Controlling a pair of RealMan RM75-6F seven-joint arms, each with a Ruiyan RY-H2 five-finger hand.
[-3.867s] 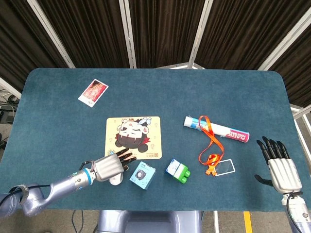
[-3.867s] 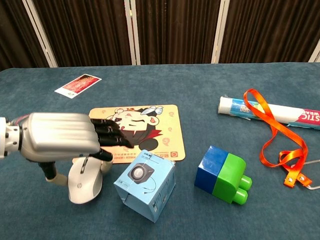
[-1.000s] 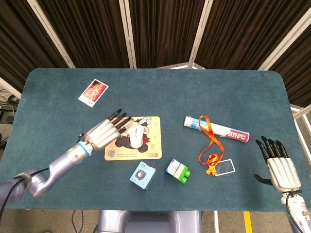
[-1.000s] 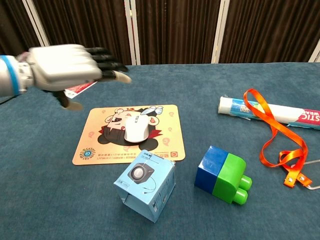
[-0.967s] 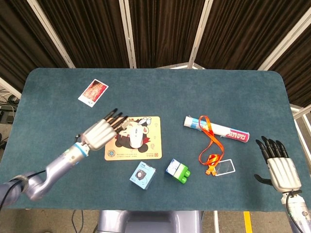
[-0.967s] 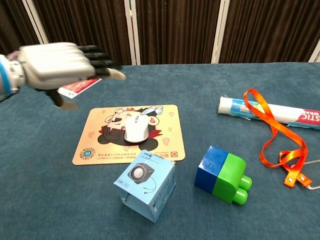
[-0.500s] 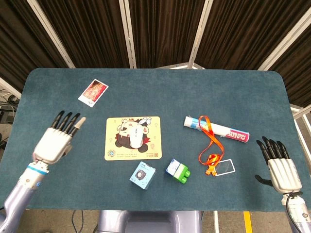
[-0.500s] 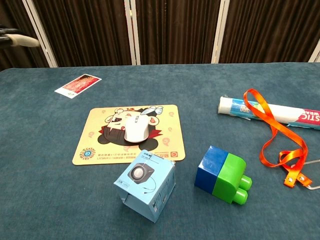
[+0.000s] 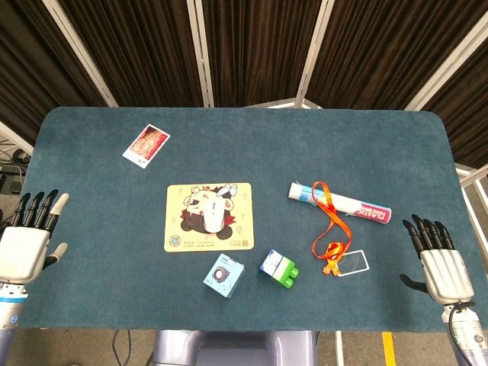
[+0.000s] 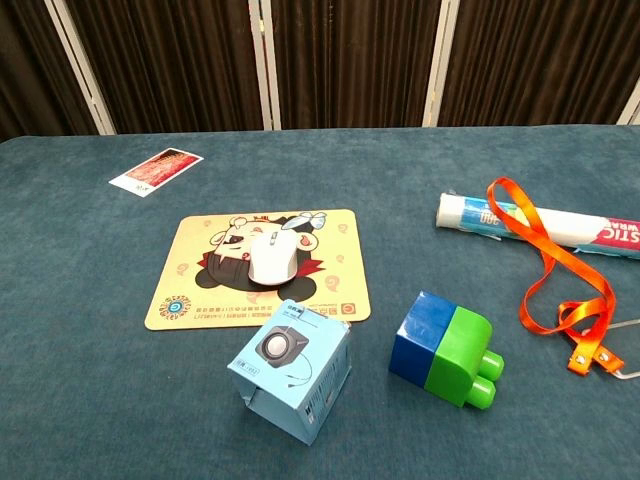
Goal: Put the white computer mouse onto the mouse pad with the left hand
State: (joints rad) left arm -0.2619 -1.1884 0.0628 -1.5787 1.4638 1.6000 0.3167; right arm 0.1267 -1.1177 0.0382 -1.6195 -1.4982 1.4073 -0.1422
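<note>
The white computer mouse (image 9: 214, 220) (image 10: 271, 258) lies on the yellow cartoon mouse pad (image 9: 180, 235) (image 10: 185, 292), near its middle. My left hand (image 9: 25, 244) hangs open above the table's left edge, far from the pad, holding nothing. My right hand (image 9: 441, 265) stays open above the table's right side, fingers spread and straight. Neither hand shows in the chest view.
A light blue box (image 9: 223, 275) (image 10: 291, 369) sits just in front of the pad, a blue and green block (image 9: 279, 269) (image 10: 446, 350) to its right. A white tube (image 9: 340, 202) with an orange lanyard (image 9: 330, 229) lies right. A photo card (image 9: 146, 144) lies at back left.
My left hand, having left the mouse on the pad, has drawn back left and toward me, to above the table's left edge and out of the chest view. The right hand has not moved.
</note>
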